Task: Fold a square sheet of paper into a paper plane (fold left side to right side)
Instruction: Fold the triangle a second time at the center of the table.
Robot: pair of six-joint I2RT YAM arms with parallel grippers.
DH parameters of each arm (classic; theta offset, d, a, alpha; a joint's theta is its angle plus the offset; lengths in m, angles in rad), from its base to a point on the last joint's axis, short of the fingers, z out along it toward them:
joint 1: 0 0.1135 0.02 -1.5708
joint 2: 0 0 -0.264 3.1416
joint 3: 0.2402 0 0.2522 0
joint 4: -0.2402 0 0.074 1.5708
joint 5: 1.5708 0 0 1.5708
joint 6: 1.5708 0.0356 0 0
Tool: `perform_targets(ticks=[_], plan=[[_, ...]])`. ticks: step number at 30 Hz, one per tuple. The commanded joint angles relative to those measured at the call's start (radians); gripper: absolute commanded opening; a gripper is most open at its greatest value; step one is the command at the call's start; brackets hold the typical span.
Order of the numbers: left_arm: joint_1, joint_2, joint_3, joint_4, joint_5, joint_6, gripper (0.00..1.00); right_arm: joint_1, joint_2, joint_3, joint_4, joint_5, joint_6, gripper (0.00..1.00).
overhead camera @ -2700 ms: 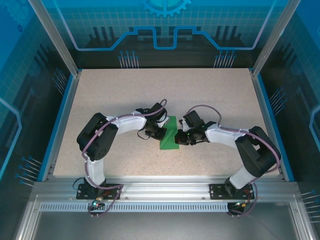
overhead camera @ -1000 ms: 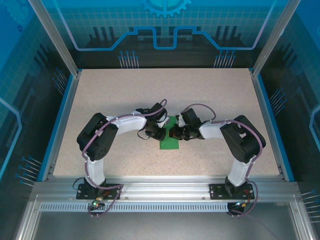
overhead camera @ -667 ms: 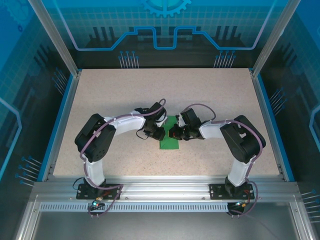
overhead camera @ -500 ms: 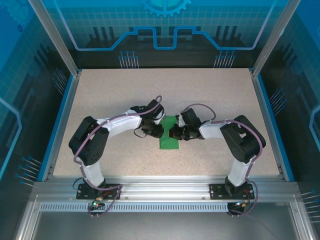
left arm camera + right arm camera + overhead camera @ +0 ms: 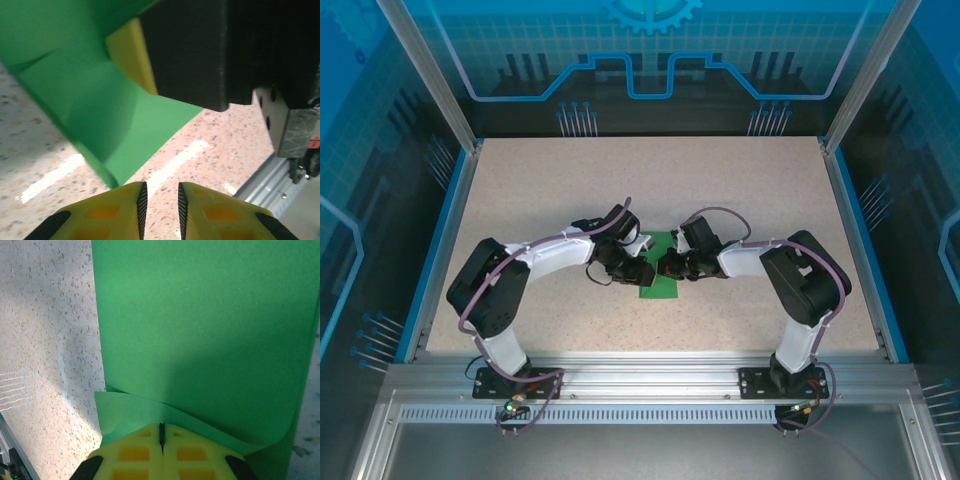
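On the table [image 5: 740,190], creased green sheet [image 5: 659,286] bows upward; left fingers [image 5: 115,212] slightly apart, right fingers [image 5: 135,454] together.

I see the thin bright green sheet of paper [image 5: 200,330] lying on the speckled beige worktop [image 5: 45,340], its top layer curling up at the near right corner. My right gripper [image 5: 161,426] has its yellow jaws pressed together at that layer's curved edge.

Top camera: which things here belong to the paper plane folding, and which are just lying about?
Job: green paper sheet, left tool, right tool.
Not the job: table, aluminium rail, blue enclosure walls.
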Motion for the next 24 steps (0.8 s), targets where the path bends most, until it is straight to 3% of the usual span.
perform_targets(ticks=[1, 24], plan=[[0.002, 0.030, -0.007, 0.052, 0.101, -0.026, 0.26, 0.012, 0.029, 0.013, -0.065, 0.024, -0.020, 0.01], [0.002, 0.132, 0.006, 0.022, -0.018, 0.020, 0.25, 0.013, 0.032, 0.022, -0.096, 0.034, -0.029, 0.01]])
